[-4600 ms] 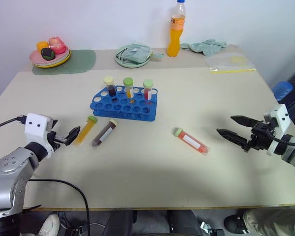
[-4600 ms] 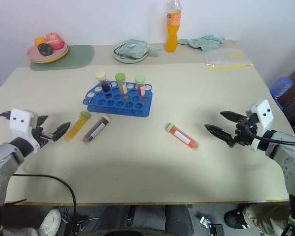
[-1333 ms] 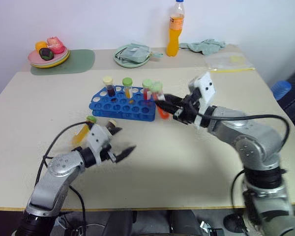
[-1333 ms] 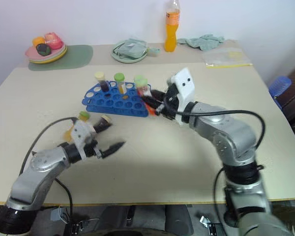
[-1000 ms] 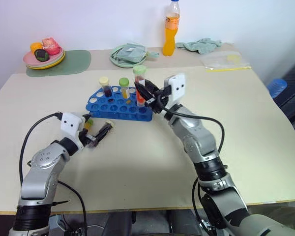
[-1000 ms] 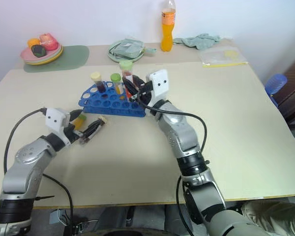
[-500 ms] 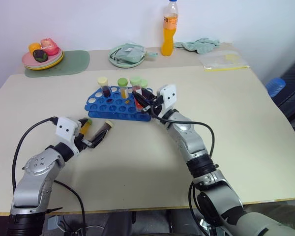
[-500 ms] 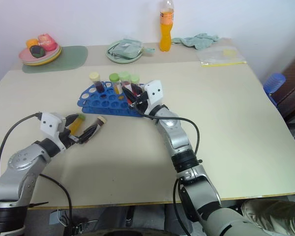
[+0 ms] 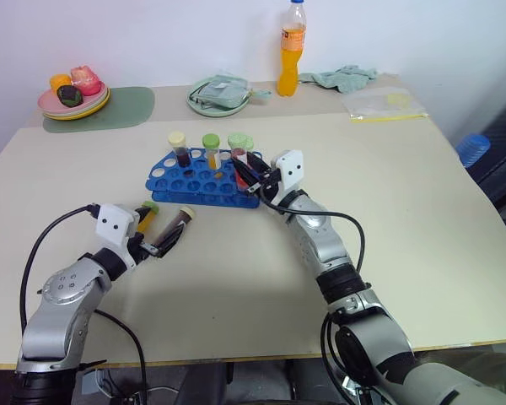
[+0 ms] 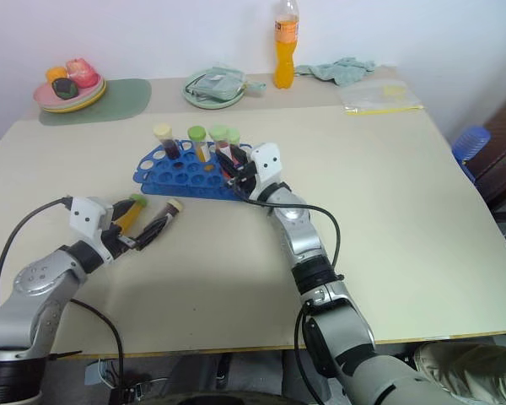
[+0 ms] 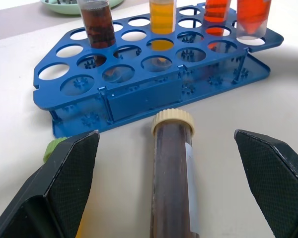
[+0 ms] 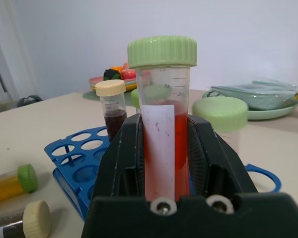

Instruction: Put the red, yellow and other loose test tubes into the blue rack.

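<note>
My right gripper (image 9: 244,170) is shut on the red test tube (image 12: 161,144), which has a green cap and a white label. It holds the tube upright at the right end of the blue rack (image 9: 194,181), its tip just above the holes. Three other tubes stand in the rack. The dark brown test tube (image 11: 172,168) with a cream cap lies on the table in front of the rack. My open left gripper (image 9: 156,245) straddles it without touching, one finger (image 11: 64,188) on each side. The yellow test tube (image 9: 143,218) lies just left of it.
Along the table's far edge stand an orange drink bottle (image 9: 291,51), a pale green plate (image 9: 223,94), a pink plate of fruit (image 9: 72,94) on a green mat, a cloth (image 9: 346,78) and a plastic bag (image 9: 386,103).
My right gripper has picked the red tube off the table, carried it over the rack and, in the last second, lowered it to the rack's right end. My left gripper came to the brown tube.
</note>
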Motion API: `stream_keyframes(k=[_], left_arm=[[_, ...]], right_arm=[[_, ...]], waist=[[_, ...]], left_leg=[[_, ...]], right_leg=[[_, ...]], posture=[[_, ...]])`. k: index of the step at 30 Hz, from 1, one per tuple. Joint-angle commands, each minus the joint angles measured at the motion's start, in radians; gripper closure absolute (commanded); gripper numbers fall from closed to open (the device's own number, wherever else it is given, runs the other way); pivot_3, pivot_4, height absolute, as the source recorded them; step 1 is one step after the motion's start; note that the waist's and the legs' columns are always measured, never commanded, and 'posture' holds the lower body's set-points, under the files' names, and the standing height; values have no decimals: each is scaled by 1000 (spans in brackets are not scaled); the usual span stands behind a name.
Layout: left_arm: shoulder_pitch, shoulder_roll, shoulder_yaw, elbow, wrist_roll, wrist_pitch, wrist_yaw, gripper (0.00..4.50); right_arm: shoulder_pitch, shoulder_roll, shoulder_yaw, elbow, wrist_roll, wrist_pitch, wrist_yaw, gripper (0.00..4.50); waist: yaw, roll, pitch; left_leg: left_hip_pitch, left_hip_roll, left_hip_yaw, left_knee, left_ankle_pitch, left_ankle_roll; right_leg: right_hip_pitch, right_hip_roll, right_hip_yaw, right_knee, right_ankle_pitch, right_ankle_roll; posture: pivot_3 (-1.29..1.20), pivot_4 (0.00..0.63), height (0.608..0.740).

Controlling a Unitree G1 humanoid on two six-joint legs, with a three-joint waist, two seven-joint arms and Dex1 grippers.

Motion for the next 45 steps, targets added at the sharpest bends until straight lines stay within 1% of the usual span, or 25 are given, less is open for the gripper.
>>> stream_keyframes(k=[1,8,15,19,22,23,24,28,29,32,33,35,36,37,38,41,42,44,45], left_arm=[[-5,3,16,-10,1,-30,-7,0],[-27,2,2,17,5,-43,-18,0],[-36,1,-7,-14,1,-17,-7,0],[-26,2,-3,-27,-4,-11,-4,0],[-15,4,3,-32,-5,-11,-5,0],[-12,6,5,-35,-5,-8,-3,0],[-12,7,6,-37,-5,-5,-2,0],[-17,12,6,-52,-6,19,6,0],[-19,14,5,-55,-7,28,9,0],[-29,27,-9,-76,0,68,17,0],[-41,45,-22,-90,5,112,21,0],[-115,87,-27,-113,-29,317,67,0],[-150,123,-42,-130,-39,414,70,0],[-174,147,-53,-143,-46,478,71,0],[-225,181,-85,-156,-43,563,77,0],[-432,256,-188,-136,-60,934,106,0],[-476,269,-211,-128,-71,1015,102,0],[-585,317,-318,-112,-86,1148,82,0],[-632,324,-356,-97,-96,1193,76,0]], right_arm=[[32,-3,13,-38,-12,4,17,3789],[-1,16,9,15,-39,-22,-4,3789],[-66,32,-10,120,-54,-80,-28,3789],[-65,35,-9,133,-54,-100,-18,3789],[-42,36,-3,108,-38,-100,19,3789],[-31,36,-2,91,-30,-99,32,2740],[-24,36,-3,75,-27,-102,37,2320],[9,28,3,-33,-35,-102,30,362],[16,23,7,-54,-40,-99,32,53],[49,-4,19,-166,-37,-60,49,53],[68,-21,20,-221,-31,-33,56,53],[115,-70,18,-341,-14,30,77,53],[136,-93,15,-392,-3,61,88,53],[148,-107,15,-424,4,84,94,53],[164,-130,11,-464,13,112,105,53],[198,-193,11,-559,25,175,129,53],[203,-202,13,-576,28,187,131,53],[213,-217,23,-617,40,217,143,53],[219,-223,31,-638,43,229,150,53]], waist=[[-1,0,0],[-1,0,0],[-2,0,0],[-2,0,0],[-3,0,0],[-3,0,0],[-2,0,0],[0,0,0],[-1,0,0],[0,0,0],[0,0,0],[7,0,0],[7,0,0],[6,0,0],[3,0,0],[3,0,0],[-1,-1,0],[-15,-1,0],[-21,-1,0]], left_leg=[[0,0,0,0,0,0],[1,0,0,0,-1,2],[1,0,0,0,0,1],[1,0,0,0,-1,1],[1,0,0,0,-1,1],[1,0,0,0,-1,1],[1,0,0,0,-1,1],[1,0,0,0,-1,1],[1,0,0,0,-1,2],[1,0,0,0,-1,2],[1,0,0,0,-1,2],[1,0,0,0,-1,2],[0,0,-1,0,-1,2],[0,0,-1,0,-1,2],[0,-1,-1,1,-1,2],[0,-1,-1,1,-1,2],[0,-1,-1,1,-1,2],[1,0,0,0,-1,2],[1,0,0,0,-1,2]], right_leg=[[0,0,0,0,0,0],[0,0,0,1,0,0],[0,0,0,1,0,0],[0,0,0,2,0,0],[0,0,1,2,0,0],[0,0,1,2,0,0],[0,0,1,3,0,0],[-1,0,1,2,0,0],[-1,0,1,2,0,0],[-1,0,1,3,0,0],[-1,0,1,2,0,0],[-1,0,1,2,0,0],[-1,0,0,3,0,0],[0,0,0,3,0,0],[0,0,0,3,0,0],[0,1,0,3,0,0],[0,1,0,4,0,0],[-1,1,1,5,0,0],[-1,1,1,6,0,0]], posture=[[0,150,740],[0,150,740],[0,150,740],[0,150,740],[0,150,740],[0,150,740],[0,150,740],[0,150,740],[0,150,740],[0,150,740],[0,150,740],[0,150,740],[0,150,740],[0,150,740],[0,150,740],[0,150,740],[0,150,740],[0,150,740],[0,150,740]])
